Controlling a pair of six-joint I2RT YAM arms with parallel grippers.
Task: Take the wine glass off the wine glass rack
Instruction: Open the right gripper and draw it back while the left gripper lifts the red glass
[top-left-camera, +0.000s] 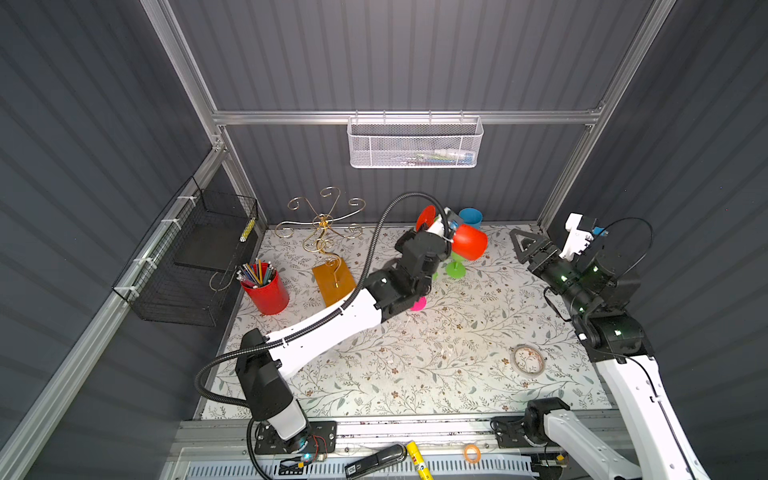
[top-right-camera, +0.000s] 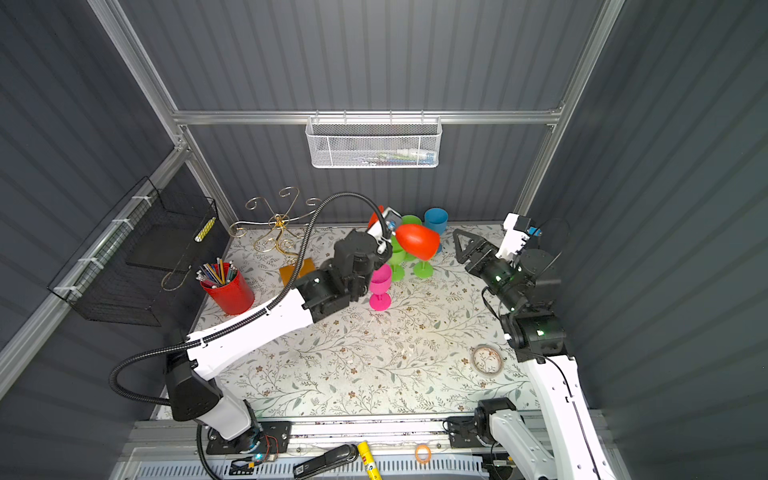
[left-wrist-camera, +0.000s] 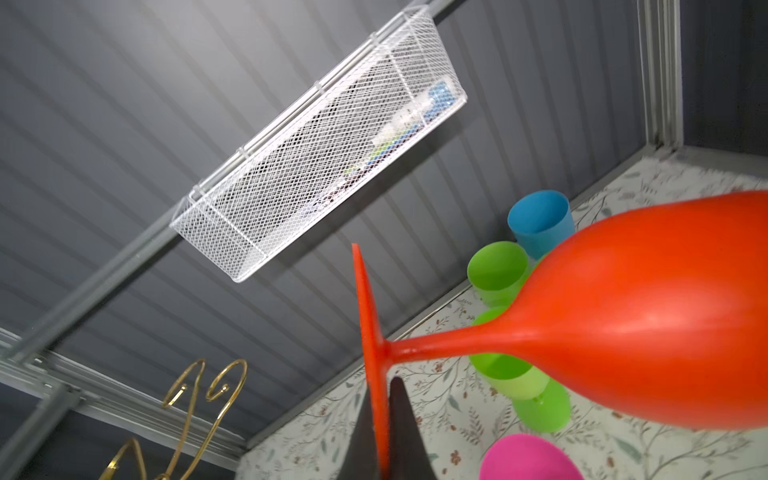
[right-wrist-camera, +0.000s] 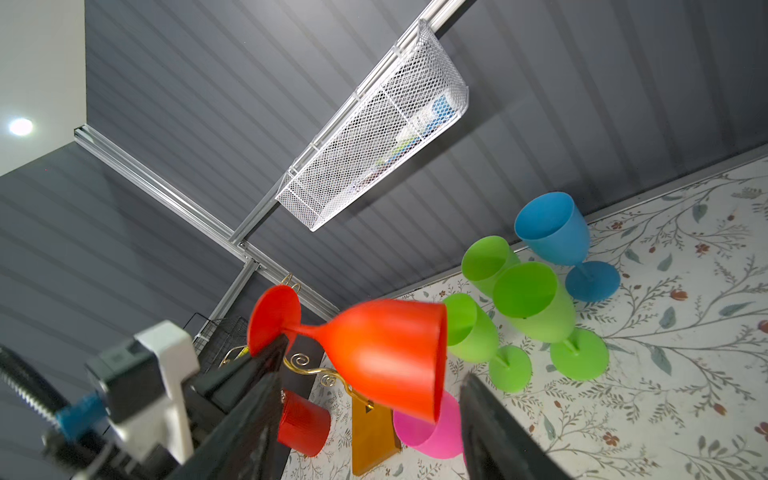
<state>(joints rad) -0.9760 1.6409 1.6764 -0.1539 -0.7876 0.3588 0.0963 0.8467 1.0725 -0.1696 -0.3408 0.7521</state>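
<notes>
Left gripper (left-wrist-camera: 384, 419): fingers (left-wrist-camera: 405, 428) pressed onto the flat foot of the red wine glass (top-left-camera: 469, 243), one finger on each face of the disc. In the left wrist view the foot stands edge-on between the two dark tips.

Wine glass: held in the air on its side, stem roughly level. In both top views it sits upper centre of the frame, foot to the left and bowl mouth to the right. It is off the wine glass rack (top-left-camera: 322, 224) and well apart from it. The gold rack stands upper left of centre on its orange-brown base.

Below and behind the bowl, upright on the floral table (top-left-camera: 415, 365):
- blue glass (top-left-camera: 470, 216) by the back wall
- green glasses (right-wrist-camera: 536, 305), three counted in the right wrist view
- pink glass (top-right-camera: 380, 286), nearer the front

Right gripper (top-left-camera: 517, 246): fingers spread wide and holding nothing. It sits right of the bowl with a clear gap and points toward it.

Other items:
- red pencil cup (top-left-camera: 266, 293), left of the rack base
- black wire basket (top-left-camera: 195, 257) on the left wall
- white mesh basket (top-left-camera: 413, 143) on the back rail
- tape roll (top-left-camera: 528, 359), lower right of the table
</notes>
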